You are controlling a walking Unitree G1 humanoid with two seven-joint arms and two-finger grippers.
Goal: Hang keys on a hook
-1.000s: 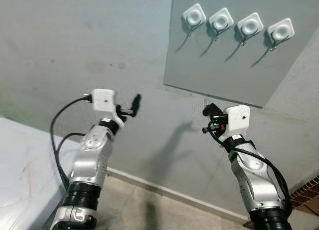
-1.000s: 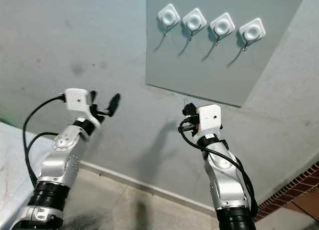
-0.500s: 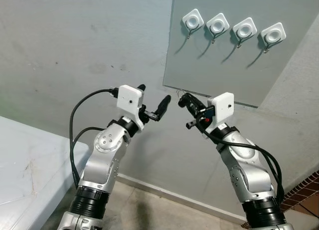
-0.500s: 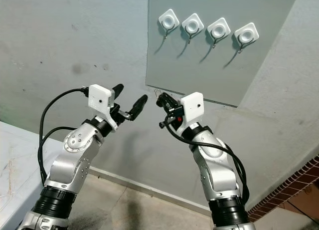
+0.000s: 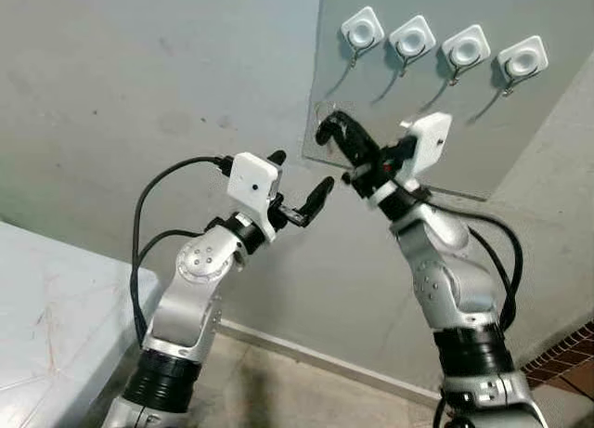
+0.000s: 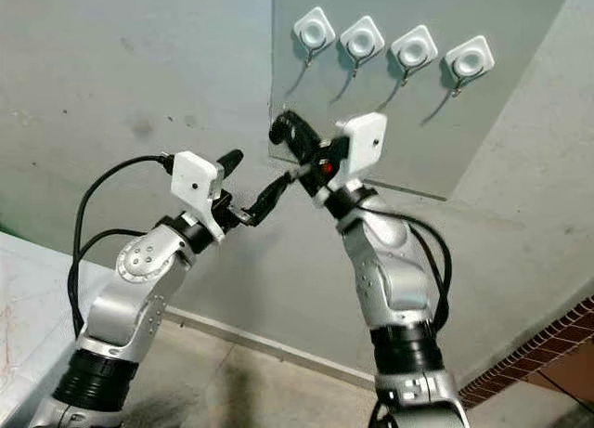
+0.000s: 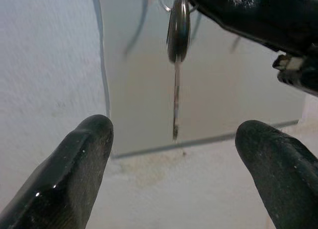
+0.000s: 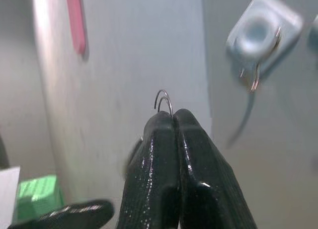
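We see the key (image 7: 177,80), a thin metal blade under a dark round head, dangling from its wire ring (image 8: 164,101), pinched between our right gripper (image 5: 332,131)'s closed fingers before the smooth grey panel (image 5: 427,131) with four white square hooks (image 5: 361,29); our left gripper (image 5: 299,188) gapes just below, by the rough grey wall (image 5: 139,75)

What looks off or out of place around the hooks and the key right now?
Nothing stands out. All four hooks sit in an even row on the grey panel, bare. The right gripper pinches the key ring, and the key hangs straight down.
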